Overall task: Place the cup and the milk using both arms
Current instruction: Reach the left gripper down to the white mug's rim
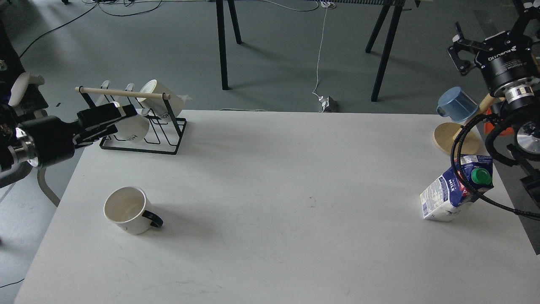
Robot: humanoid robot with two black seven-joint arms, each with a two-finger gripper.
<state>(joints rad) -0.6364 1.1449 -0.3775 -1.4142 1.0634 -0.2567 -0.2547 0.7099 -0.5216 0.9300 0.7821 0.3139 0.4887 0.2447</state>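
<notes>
The cup (128, 210), squat and white with a black handle pointing right, stands upright at the front left of the white table (270, 177). The milk (457, 188), a blue and white carton with a green cap, stands at the right edge, and a black cable of my right arm crosses in front of it. My left gripper (112, 118) points right, high above the table at the left end of the mug rack, well behind the cup; its fingers cannot be told apart. My right gripper (491, 29) is open and empty, high above the table's far right corner and far above the milk.
A black wire rack (145, 141) with a wooden bar holds taller white mugs at the back left. A wooden mug tree (447, 139) with a blue mug (457, 103) stands at the back right. Black table legs stand on the floor beyond.
</notes>
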